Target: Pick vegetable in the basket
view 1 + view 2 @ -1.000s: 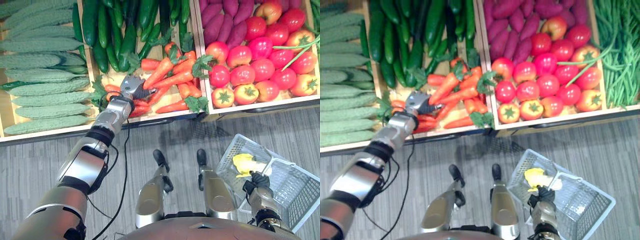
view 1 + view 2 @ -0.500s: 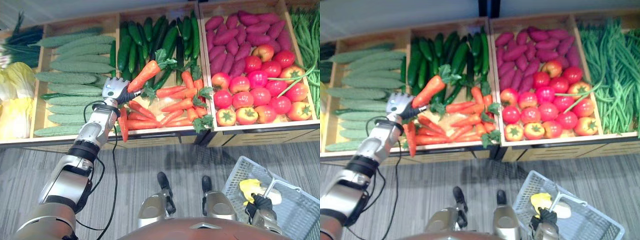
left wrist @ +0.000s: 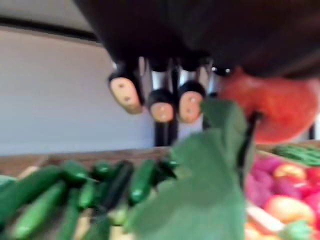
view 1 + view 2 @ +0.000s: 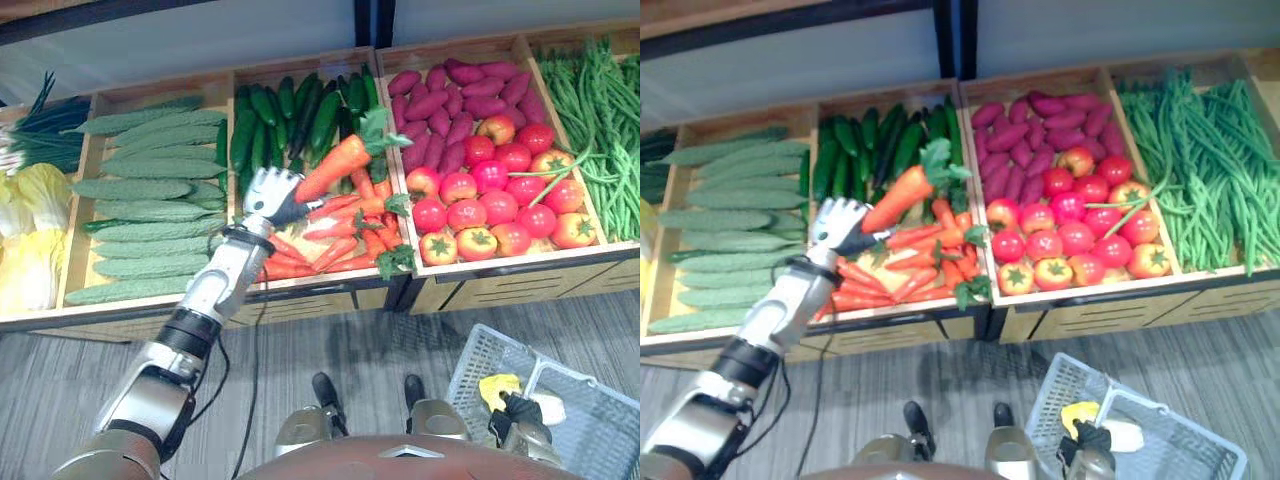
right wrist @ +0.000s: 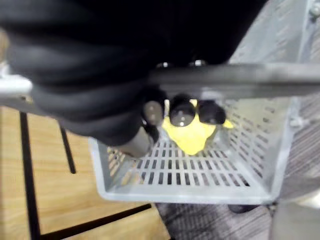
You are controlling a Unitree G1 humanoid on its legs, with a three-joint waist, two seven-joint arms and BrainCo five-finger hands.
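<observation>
My left hand (image 4: 268,195) is shut on a leafy orange carrot (image 4: 335,165), held up above the carrot pile (image 4: 335,250) in the middle crate. In the left wrist view the carrot (image 3: 280,107) lies against the curled fingers (image 3: 161,107), with its green leaves (image 3: 200,195) in front. My right hand (image 4: 515,412) is low at the right, shut on the handle (image 5: 250,80) of a grey plastic basket (image 4: 470,350). In the basket lie a yellow vegetable (image 5: 192,137) and a pale one (image 4: 548,408).
Wooden crates run along a stand: pale bumpy gourds (image 4: 140,190), dark cucumbers (image 4: 290,110), purple sweet potatoes (image 4: 450,90), tomatoes (image 4: 500,200) and green beans (image 4: 600,110). Cabbage (image 4: 25,230) and spring onions (image 4: 40,130) lie at the far left. Grey floor (image 4: 330,340) fronts the stand.
My left hand closed on a carrot in the pile, lifted it out and carried it a little to the right. The head camera has tilted up, shifting the whole scene.
</observation>
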